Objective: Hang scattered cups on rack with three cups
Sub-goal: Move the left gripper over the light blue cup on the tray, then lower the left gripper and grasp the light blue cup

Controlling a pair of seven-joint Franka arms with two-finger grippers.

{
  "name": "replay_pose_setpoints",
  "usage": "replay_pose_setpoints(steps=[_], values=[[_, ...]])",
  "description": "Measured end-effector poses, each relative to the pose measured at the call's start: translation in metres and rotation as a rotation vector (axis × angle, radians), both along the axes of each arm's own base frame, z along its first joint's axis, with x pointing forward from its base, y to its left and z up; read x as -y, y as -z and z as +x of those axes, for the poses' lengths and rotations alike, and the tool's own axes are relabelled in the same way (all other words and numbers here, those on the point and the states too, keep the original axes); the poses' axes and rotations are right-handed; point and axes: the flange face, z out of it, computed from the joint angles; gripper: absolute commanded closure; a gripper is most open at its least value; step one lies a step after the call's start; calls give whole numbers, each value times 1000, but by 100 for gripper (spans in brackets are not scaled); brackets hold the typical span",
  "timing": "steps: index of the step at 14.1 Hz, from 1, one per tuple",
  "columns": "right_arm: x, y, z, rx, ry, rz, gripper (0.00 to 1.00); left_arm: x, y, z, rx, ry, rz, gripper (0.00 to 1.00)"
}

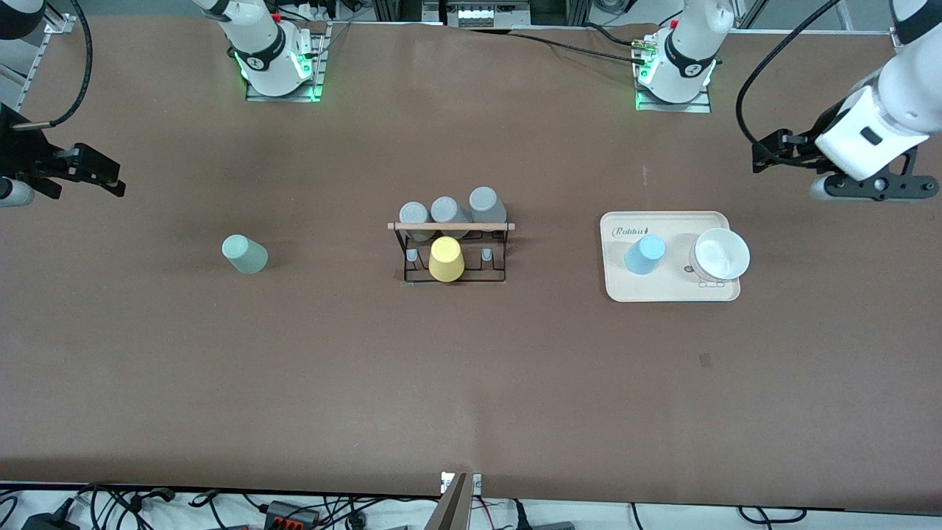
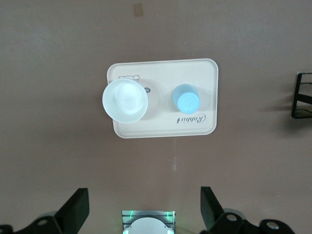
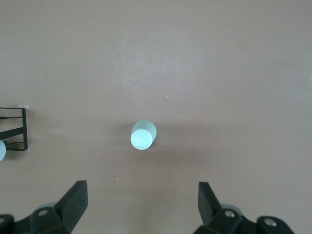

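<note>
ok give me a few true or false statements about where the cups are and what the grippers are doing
1. The blue cup stands on the tray. True.
2. The mint cup is hung on the rack. False: it stands on the bare table toward the right arm's end, apart from the rack.
3. The left gripper holds the blue cup. False: it is open and empty, up over the table near the tray.
4. A white bowl sits on the tray beside the blue cup. True.
5. The right gripper is open and holds nothing. True.
6. The rack has no cups on it. False: a yellow cup and three grey cups are on it.
</note>
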Motion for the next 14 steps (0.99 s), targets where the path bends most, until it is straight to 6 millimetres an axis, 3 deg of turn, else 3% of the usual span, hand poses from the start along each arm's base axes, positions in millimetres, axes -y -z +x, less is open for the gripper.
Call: replay_pose_setpoints(steps=[4,8,11,14], values=[[-1,3,1,-6,-2,0,0,43,63,9,-151,79,11,0],[-2,7,3,-13,-3,0,0,85,153,23,-77,135,-13,0],[-2,11,5,-18,-3,-1,0,83,220,19,74,127,-41,0],[-2,13,6,-21,-4,-1,0,76,266,0,134,119,-52,0]])
